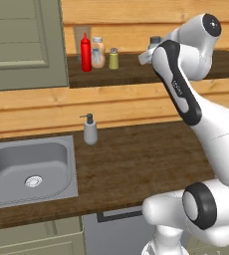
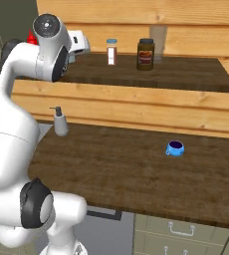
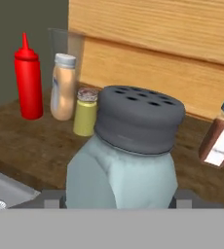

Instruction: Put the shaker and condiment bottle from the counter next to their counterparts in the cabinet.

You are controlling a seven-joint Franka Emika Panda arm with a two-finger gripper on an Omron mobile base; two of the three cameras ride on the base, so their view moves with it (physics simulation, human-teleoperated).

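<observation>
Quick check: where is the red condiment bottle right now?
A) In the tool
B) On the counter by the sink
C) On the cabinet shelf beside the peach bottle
C: the red condiment bottle stands on the cabinet shelf beside the peach bottle.

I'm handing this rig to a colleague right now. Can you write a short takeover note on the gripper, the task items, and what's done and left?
Gripper: shut on the shaker, held up at cabinet shelf height.
Condiment bottle: already on the shelf, beside the peach bottle and the yellow-green shaker.
Done: bottle placed, shaker lifted off the counter.
Left: set the shaker down by the yellow-green one, release, withdraw.
</observation>
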